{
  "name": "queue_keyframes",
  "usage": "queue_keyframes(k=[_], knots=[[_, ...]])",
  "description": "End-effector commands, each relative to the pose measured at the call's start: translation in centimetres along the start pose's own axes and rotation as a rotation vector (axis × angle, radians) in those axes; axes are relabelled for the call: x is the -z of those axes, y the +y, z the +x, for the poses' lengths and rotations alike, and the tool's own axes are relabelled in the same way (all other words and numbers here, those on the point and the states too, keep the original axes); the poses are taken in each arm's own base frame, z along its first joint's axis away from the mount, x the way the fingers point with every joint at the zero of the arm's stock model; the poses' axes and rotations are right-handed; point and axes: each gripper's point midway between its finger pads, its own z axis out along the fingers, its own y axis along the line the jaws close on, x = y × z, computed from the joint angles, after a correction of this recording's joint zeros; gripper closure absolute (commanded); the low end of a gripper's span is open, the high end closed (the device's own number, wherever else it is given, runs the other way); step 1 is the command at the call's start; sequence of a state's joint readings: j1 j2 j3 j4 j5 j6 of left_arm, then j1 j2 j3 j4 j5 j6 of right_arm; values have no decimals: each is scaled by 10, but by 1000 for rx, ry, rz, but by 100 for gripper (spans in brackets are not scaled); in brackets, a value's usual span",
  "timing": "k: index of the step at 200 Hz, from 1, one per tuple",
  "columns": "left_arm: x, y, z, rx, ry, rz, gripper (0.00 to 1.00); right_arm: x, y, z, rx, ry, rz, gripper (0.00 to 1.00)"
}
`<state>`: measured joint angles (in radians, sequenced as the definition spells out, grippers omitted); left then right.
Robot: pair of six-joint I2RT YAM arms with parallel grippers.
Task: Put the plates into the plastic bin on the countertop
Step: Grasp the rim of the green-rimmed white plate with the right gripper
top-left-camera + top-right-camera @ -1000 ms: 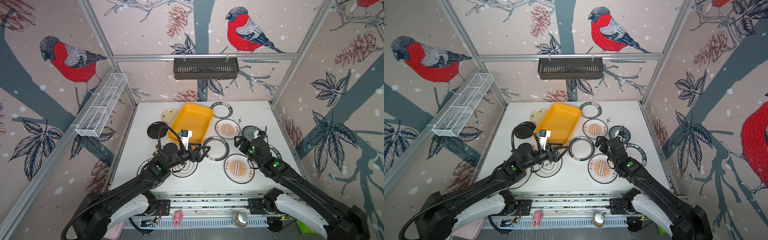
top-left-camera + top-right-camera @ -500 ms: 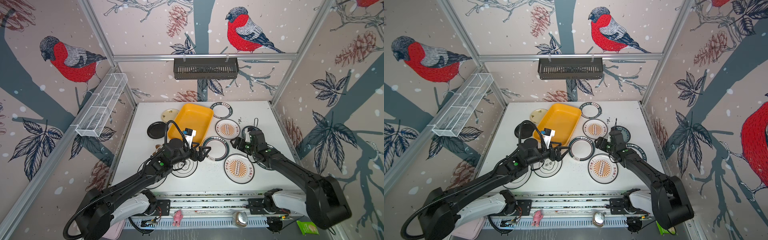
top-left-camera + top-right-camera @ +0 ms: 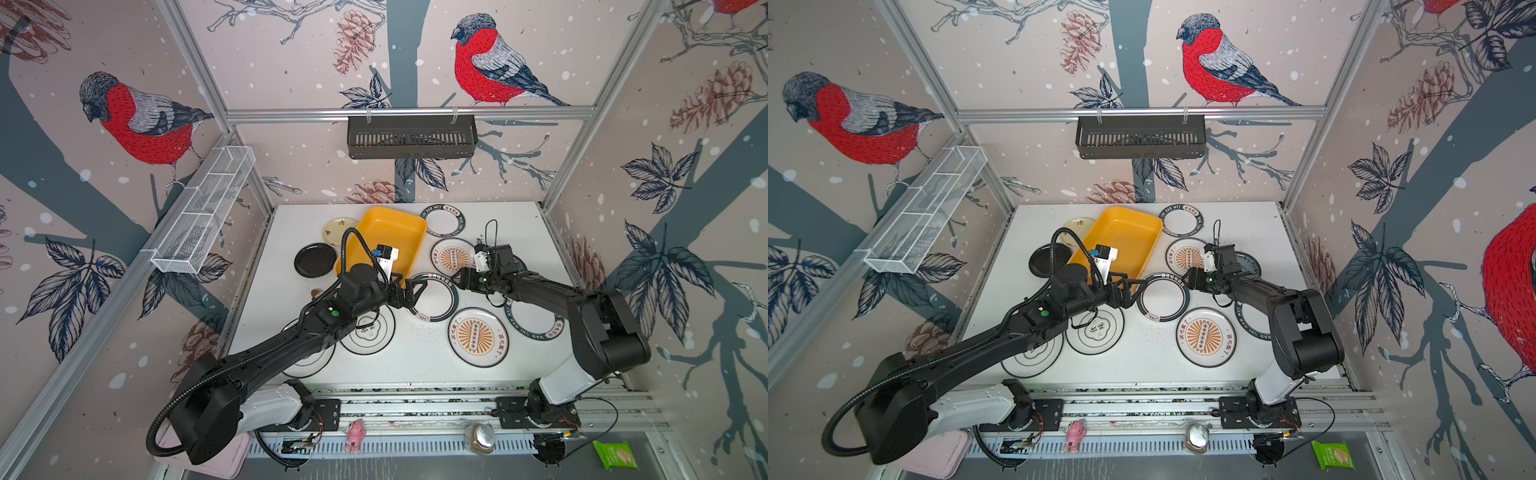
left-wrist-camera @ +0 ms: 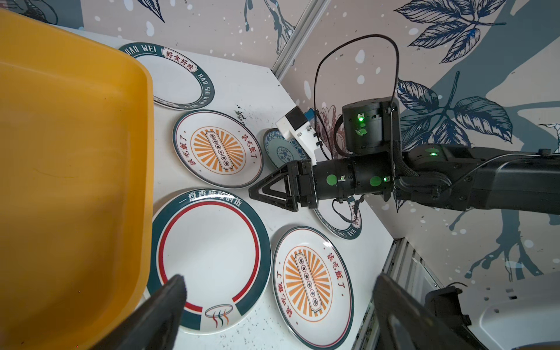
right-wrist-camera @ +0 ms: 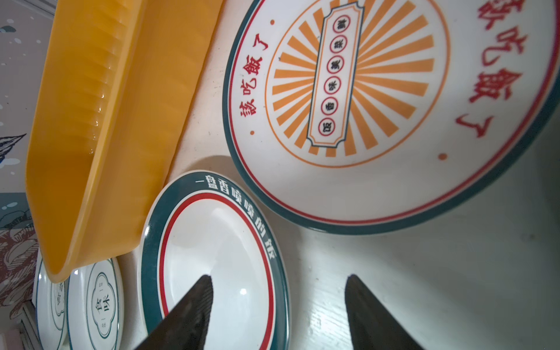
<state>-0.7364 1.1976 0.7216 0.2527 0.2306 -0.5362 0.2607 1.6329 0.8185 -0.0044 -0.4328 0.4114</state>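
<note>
Plates (image 3: 478,336) lie flat on the white countertop (image 3: 415,365), spread around the yellow bin (image 3: 390,232), which sits slantwise toward the back left. Every plate I can see is on the table, outside the bin.

The red-ringed plate (image 3: 432,297) lies between my two claws, just beside the bin's near corner. My left claw (image 3: 417,293) hangs at that plate's left edge with its fingers (image 4: 169,303) spread wide. My right claw (image 3: 455,282) reaches low at the opposite edge with its fingers (image 5: 188,315) apart. In the right wrist view the plate's rim sits between them, one finger over the white middle and the other over bare table. I cannot tell whether either finger touches the plate.

One sunburst plate (image 3: 1185,257) lies behind my right claw and a second sunburst plate (image 3: 1204,336) lies nearer the front. A teal patterned plate (image 4: 280,151) is mostly hidden behind my right wrist. One lettered plate (image 3: 444,220) sits at the back beside the bin, and a second lettered plate (image 3: 532,328) lies under my right arm. The black plate (image 3: 314,260) and the small cream plate (image 3: 338,226) lie left of the bin. Two black-rimmed white plates (image 3: 370,332) lie partly under my left arm.
</note>
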Motion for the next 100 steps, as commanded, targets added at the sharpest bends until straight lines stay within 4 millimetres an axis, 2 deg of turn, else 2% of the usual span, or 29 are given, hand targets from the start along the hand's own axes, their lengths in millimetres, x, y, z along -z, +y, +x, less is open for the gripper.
queue_keyframes(k=[1, 41, 100], knots=[[-2, -3, -15, 11, -51, 2, 4, -6, 2, 10, 44, 51, -37, 33], [-4, 0, -16, 28, -55, -9, 4, -17, 0, 19, 44, 93, -58, 43], [-1, 3, -16, 46, -61, -21, 4, -27, 0, 28, 73, 120, -71, 50]])
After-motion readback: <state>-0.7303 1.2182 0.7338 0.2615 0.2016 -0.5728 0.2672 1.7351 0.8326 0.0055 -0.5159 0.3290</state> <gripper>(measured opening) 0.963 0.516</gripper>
